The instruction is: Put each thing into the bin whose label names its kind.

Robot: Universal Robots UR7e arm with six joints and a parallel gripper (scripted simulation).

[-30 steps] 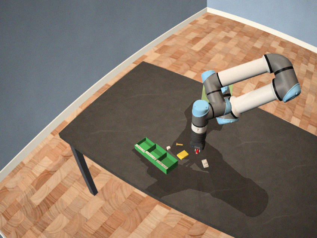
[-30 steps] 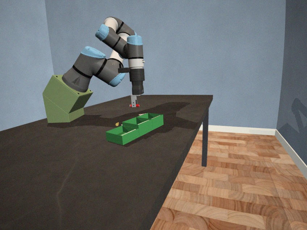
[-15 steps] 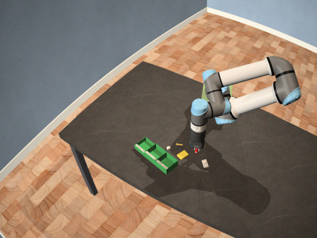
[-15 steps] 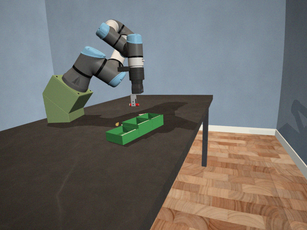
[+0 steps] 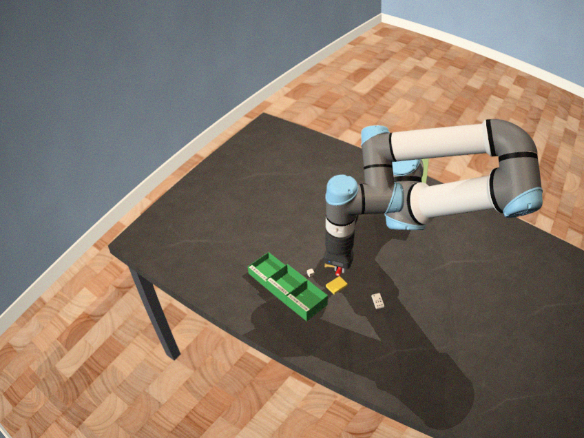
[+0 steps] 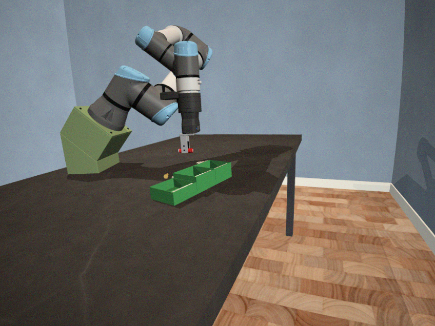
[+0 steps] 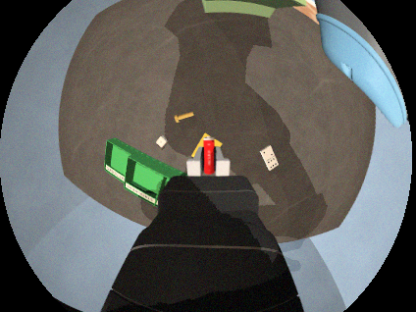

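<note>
Holding the red battery (image 5: 338, 271) (image 6: 190, 150) (image 7: 209, 156) up over the table (image 5: 212, 202) (image 6: 116, 252) (image 7: 123, 88), your pincer (image 5: 339, 270) (image 6: 184, 150) (image 7: 209, 154) is snug on it. You've got the yellow block (image 5: 336, 284) (image 7: 217, 141) near the green bins (image 5: 306, 313) (image 6: 184, 193) (image 7: 131, 172), domino (image 5: 377, 300) (image 7: 269, 157) farther off.
</note>
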